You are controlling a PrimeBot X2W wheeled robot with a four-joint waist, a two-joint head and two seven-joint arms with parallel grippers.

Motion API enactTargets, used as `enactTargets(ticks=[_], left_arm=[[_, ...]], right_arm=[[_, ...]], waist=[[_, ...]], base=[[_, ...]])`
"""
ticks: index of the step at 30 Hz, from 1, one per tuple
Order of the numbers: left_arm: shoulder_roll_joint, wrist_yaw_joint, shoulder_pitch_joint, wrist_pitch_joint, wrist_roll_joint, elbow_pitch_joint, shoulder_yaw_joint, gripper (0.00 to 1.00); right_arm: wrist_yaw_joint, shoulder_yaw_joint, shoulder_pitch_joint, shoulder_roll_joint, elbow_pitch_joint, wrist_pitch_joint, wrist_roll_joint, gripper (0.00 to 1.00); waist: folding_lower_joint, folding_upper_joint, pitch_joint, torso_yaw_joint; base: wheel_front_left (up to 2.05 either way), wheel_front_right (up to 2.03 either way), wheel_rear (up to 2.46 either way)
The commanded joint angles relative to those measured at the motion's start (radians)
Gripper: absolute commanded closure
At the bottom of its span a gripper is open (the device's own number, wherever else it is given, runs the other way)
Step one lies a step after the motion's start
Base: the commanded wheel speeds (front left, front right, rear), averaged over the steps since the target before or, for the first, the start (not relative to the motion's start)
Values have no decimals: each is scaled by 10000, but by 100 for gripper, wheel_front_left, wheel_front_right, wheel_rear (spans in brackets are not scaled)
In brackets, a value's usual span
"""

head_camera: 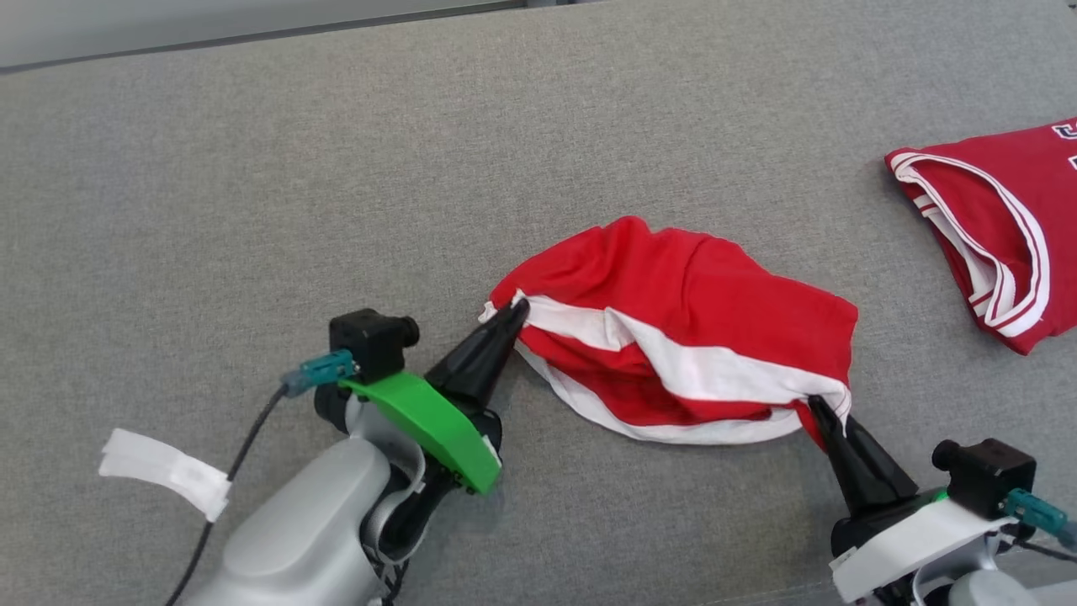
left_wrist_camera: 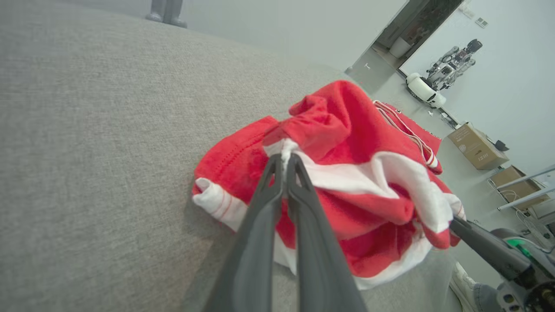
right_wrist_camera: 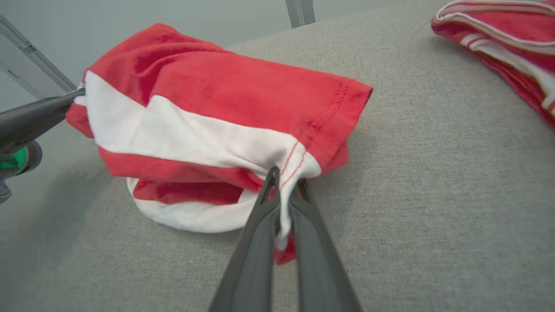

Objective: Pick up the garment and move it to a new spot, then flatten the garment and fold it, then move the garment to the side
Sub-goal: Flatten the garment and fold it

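The garment (head_camera: 673,328) is red with white bands and lies bunched on the grey fabric surface, right of the middle. My left gripper (head_camera: 515,313) is shut on the garment's white-edged left corner. In the left wrist view its tips (left_wrist_camera: 284,159) pinch white cloth of the garment (left_wrist_camera: 342,130). My right gripper (head_camera: 816,406) is shut on the lower right corner. The right wrist view shows a white hem of the garment (right_wrist_camera: 217,95) caught between those tips (right_wrist_camera: 284,181), with a bit of cloth hanging down between the fingers.
A second red jersey with white trim (head_camera: 1001,227) lies folded at the right edge of the grey surface (head_camera: 252,185). Beyond the surface, the left wrist view shows floor, cardboard boxes (left_wrist_camera: 475,145) and another robot (left_wrist_camera: 438,78) far off.
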Motion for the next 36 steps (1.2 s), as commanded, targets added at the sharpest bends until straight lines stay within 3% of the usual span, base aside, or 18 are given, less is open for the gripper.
enactTargets(ticks=[1,7,12,18,21,24,29,36], left_arm=[[420,76,-261,24,-31,-535,215,100],[1768,789,-804,738,-429,-3095,1167,100],[2814,1054,-2540,2198,-828,-4327,2031,100],[3139,788,-5643,3096,-669,-3341,2868,100],[2980,515,-6731,2941,-491,-2438,3048,100],[2854,323,-7256,2519,-445,-1596,3145,100],[2689,99,-6425,1885,-656,-1060,2884,100],[3225,28,-3647,1044,-919,-1900,2430,100]], right_arm=[[-7,108,-186,-454,-493,244,360,100],[-10,-46,-1095,-1565,-2756,1508,1522,100],[-10,-181,-3818,-2119,-3727,3131,2377,100],[-12,314,-8475,-1962,-2651,4514,2388,100],[-12,1068,-10482,-1888,-1548,4334,1563,100],[-12,1866,-11530,-1652,-266,3892,1022,100],[-12,3334,-11295,-1672,1048,3073,953,100],[-13,4747,-9366,-2570,1394,1836,1489,100]], waist=[[0,-1,-13,54],[0,-1,428,169],[0,-1,1546,298],[0,-1,2824,493],[0,-1,3213,560],[0,-1,3454,643],[0,-1,3548,835],[0,-1,3075,996]], base=[[0,0,0],[0,0,0],[0,0,0],[0,0,0],[0,0,0],[0,0,0],[0,0,0],[0,0,0]])
